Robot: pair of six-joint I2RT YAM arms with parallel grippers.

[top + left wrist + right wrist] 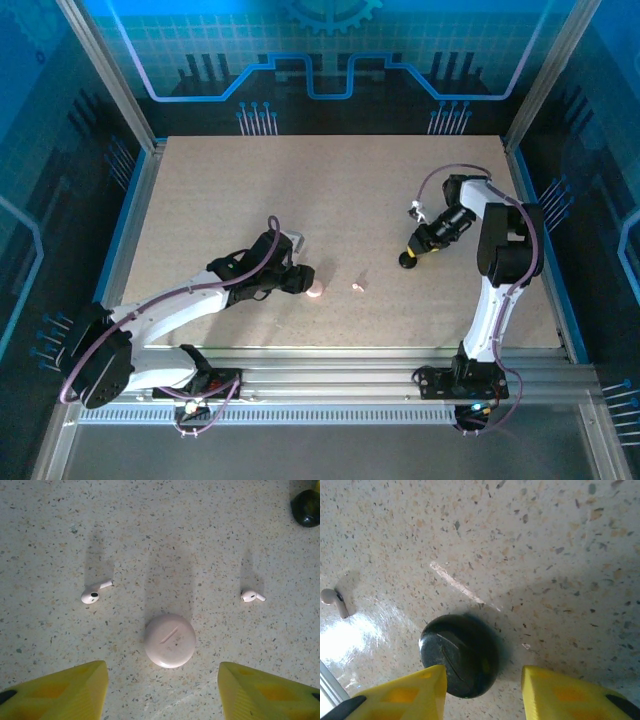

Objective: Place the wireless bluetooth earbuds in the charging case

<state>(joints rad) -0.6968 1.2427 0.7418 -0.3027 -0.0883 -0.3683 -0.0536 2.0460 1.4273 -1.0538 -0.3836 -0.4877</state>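
Earbuds (92, 594) are lying loose on the table (210, 535), one on each side of the pink case (170, 640), the second earbud (251, 596) sitting toward the black case (459, 655). Both are lying apart from the pink case, which is sitting shut. The left gripper (162, 675) is hovering just short of it, fingers spread wide with nothing between them. The right gripper (484, 680) is standing open over the black case, which is also shut and is lying off-centre, partly under one finger rather than clamped. By the look of it the work is only beginning, with nothing seated. Next, a lid is needing opening, likely with one gripper steadying the case, before a fine pinch on an earbud's stem.
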